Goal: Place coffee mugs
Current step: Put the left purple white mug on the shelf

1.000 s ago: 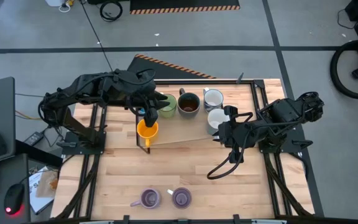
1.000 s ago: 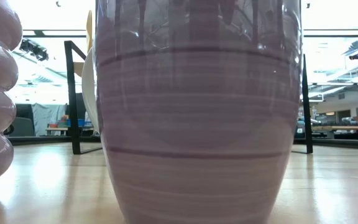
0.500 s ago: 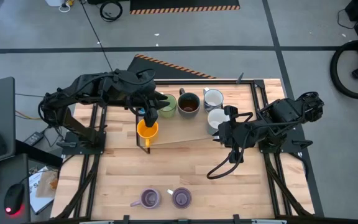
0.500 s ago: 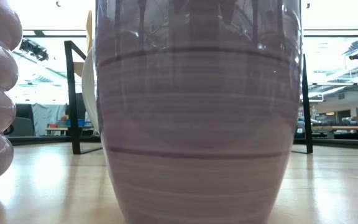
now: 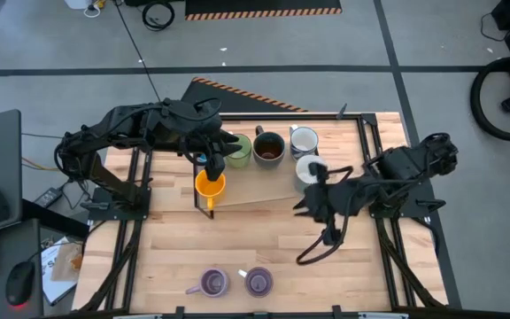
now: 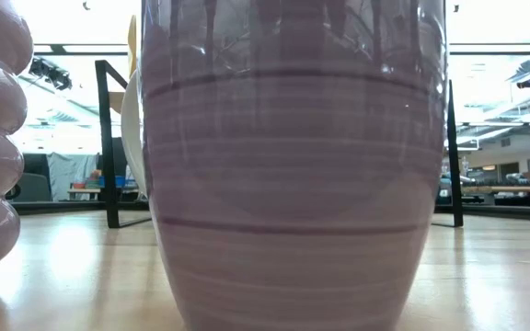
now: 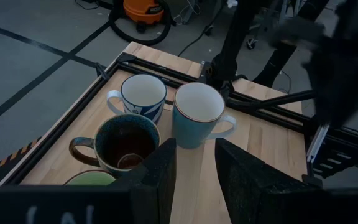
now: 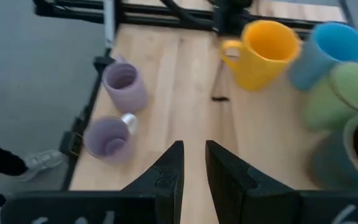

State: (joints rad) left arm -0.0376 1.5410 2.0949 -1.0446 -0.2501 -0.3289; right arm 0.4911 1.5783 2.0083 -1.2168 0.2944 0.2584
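Wooden table (image 5: 264, 239) w/ two dark arms. Far side has the mug cluster: green mug (image 5: 236, 149), dark brown mug (image 5: 268, 148) next to it, white mug (image 5: 304, 140) w/ blue pattern at the row's right end, light-blue mug w/ white inside (image 5: 309, 168) just in front of that one, touching or nearly so. Orange mug (image 5: 210, 185) sits in front of the green one, near side of the cluster. Blue mug (image 8: 331, 46) shows in the right wrist view only, just beside orange + green; from above the left arm hides it.

Two purple mugs (image 5: 213, 283) and (image 5: 258, 282) at the near edge, side by side, well apart from the rest; one purple mug (image 6: 293, 165) fills the low view, upright.

Left gripper (image 5: 212, 163) over the cluster, btwn green and orange mugs; fingers (image 7: 160, 168) parted w/ a gap, nothing between them, wood visible thru the gap.

Right gripper (image 5: 306, 202) over bare table, just in front of the light-blue mug, not touching it; fingers (image 8: 169, 171) close together w/ a narrow slit, empty – counts as part open, holding nothing
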